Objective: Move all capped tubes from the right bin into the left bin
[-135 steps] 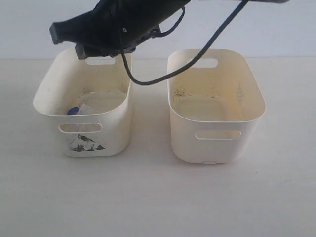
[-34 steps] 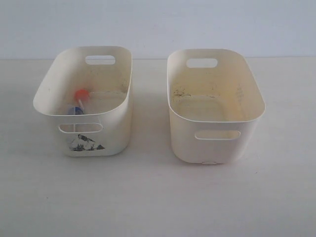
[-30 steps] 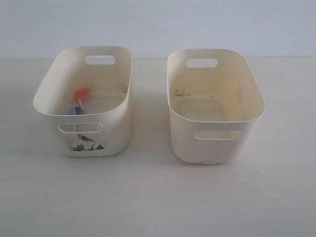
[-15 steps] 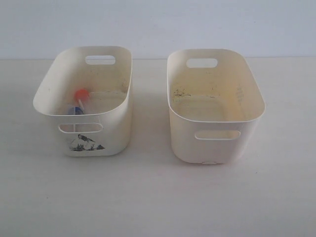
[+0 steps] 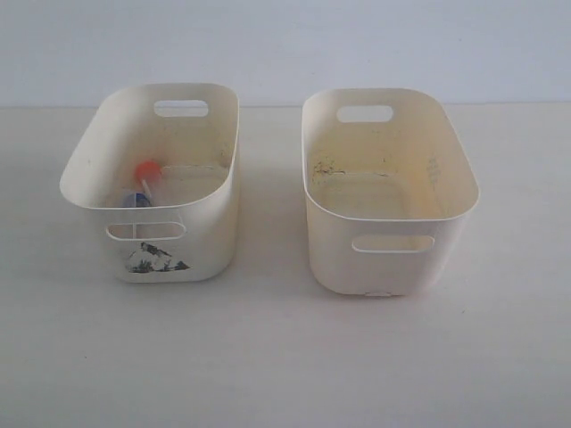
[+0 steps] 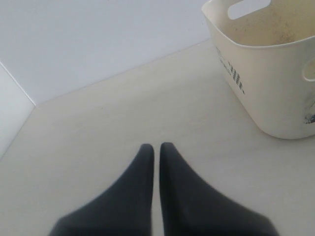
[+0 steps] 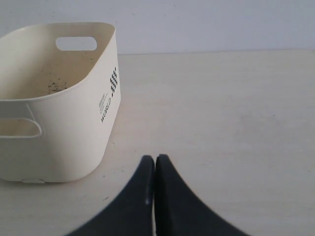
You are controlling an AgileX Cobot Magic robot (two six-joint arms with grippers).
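Stretching pale and matte, the counter (image 5: 285, 357) meets a plain whitish wall (image 5: 285, 45). The left fingers (image 6: 140, 182) are pressed together, holding nothing. The left bin (image 5: 210, 223), cream with a black smudge on its front, holds capped tubes (image 5: 143, 185): an orange-red cap (image 5: 147, 170) beside a blue cap (image 5: 136, 200). The right bin (image 5: 393, 267), plain-fronted, shows a stained floor. The right fingers (image 7: 142, 191) are closed and empty.

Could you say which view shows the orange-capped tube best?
The exterior view: the orange-capped tube lies in the left bin. The left wrist view shows that bin without it; the right wrist view, the right bin.
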